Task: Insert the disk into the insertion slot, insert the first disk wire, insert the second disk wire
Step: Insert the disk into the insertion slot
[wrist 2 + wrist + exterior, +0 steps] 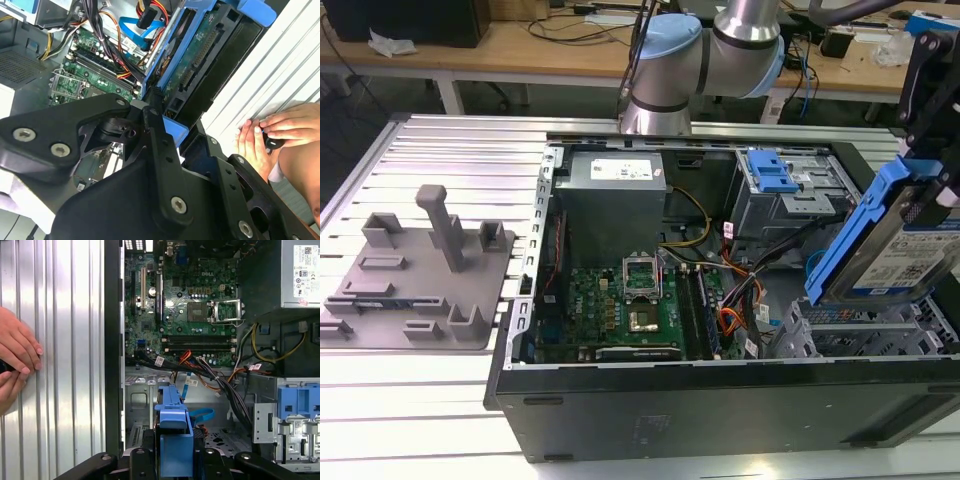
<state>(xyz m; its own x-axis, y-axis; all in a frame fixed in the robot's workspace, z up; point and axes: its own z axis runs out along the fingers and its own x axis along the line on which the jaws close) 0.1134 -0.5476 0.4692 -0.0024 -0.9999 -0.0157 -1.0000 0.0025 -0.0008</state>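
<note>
Disk (895, 250) first: my gripper (932, 175) is clamped on the edges of its blue carrier. I hold it tilted and clear of the metal, at about three o'clock in the exterior view, I judge so it can line up with the bay rather than scrape it. Just below, toward five o'clock, the insertion slot (865, 328) in the grey perforated cage is unfilled, so it is not in yet. Beyond lie loose cables (210, 367), the motherboard (610, 300) at centre and the power supply (615, 180) at twelve. A person's hands (17, 360) rest on the counter (440, 400) outside the case, keeping clear, I think.
</note>
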